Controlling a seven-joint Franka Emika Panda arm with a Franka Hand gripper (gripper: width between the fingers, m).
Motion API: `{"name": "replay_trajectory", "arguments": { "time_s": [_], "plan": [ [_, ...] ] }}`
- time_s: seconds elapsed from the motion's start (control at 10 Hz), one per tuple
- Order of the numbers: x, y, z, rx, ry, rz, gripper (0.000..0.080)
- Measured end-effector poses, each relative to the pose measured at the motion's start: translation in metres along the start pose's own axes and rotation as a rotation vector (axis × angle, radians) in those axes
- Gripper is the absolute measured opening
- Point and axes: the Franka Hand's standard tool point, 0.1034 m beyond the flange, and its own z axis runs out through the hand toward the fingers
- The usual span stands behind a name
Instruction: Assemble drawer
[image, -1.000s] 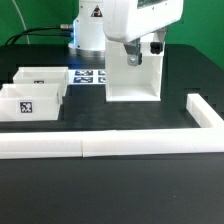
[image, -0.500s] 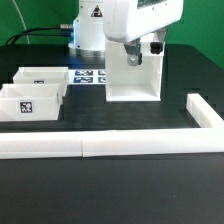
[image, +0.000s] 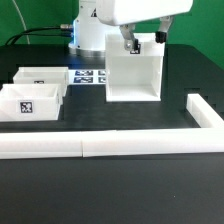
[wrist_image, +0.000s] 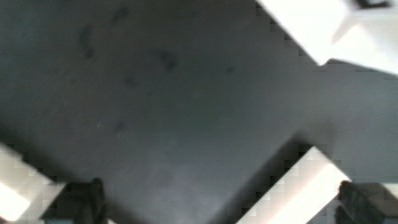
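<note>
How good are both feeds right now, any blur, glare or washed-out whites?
Exterior view: fairly sharp, evenly lit, no hard glare, but the white casing and the nearest tray wash out, edges faint. Wrist view: blurred all over, mostly dark table, white shapes too soft to identify.

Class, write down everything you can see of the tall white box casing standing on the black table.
The box casing is white, smooth and plastic-looking, with flat plain walls but for a small black-and-white tag near the top of the front. It stands upright on the black table, its front open so the inner walls show. It sits apart from the trays on the exterior view's left. The open pincer hangs in front of its top; contact cannot be told.
</note>
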Motion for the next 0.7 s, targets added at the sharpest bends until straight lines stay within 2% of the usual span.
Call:
{"name": "replay_trajectory", "arguments": {
  "time_s": [0.5, 0.6, 0.7],
  "plan": [
    [-0.002, -0.001, 0.002, 0.002, -0.004, -0.005, 0.065],
    [-0.011, -0.012, -0.003, -0.004, -0.009, 0.107, 0.065],
    [-0.022, -0.03, -0.01, -0.019, -0.016, 0.215, 0.065]
  ]
}}
